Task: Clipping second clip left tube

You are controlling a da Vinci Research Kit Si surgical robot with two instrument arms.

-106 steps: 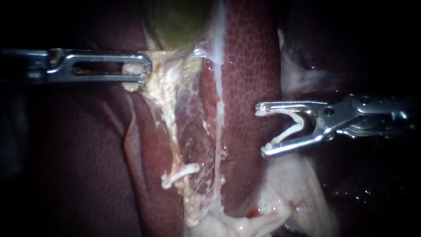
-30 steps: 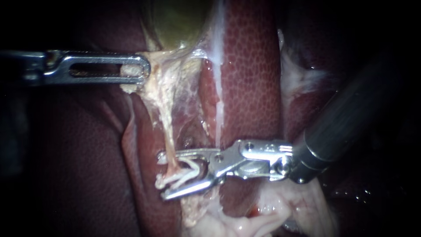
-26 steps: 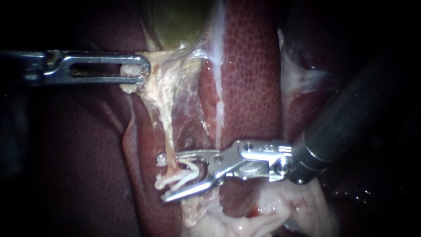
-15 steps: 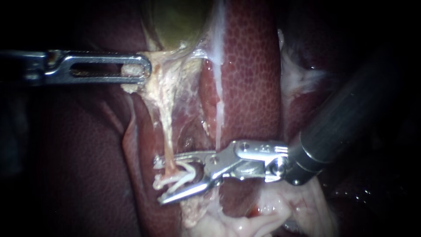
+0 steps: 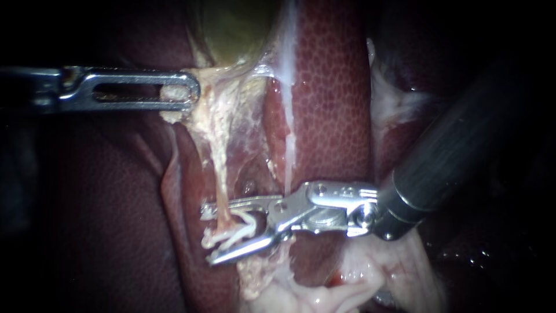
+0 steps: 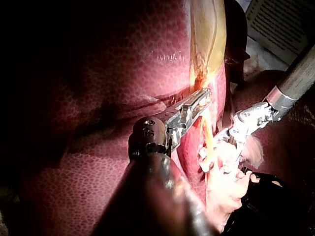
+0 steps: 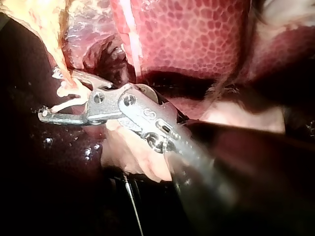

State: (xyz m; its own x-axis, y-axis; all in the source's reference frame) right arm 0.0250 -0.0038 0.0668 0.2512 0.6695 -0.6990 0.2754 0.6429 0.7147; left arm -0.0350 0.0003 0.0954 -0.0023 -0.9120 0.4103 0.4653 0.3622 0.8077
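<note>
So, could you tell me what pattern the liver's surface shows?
The red liver has fine honeycomb mottling, clearest in the right wrist view.

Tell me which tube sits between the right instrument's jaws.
The left tube, the thicker tan strand, straddled by the right instrument. The thin whitish right tube runs outside the jaws.

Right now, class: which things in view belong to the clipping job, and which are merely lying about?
Job: right instrument, clip in its jaws, left tube, left instrument gripping tissue.
Bystanders: liver, gallbladder, pale fat, printed sheet.
</note>
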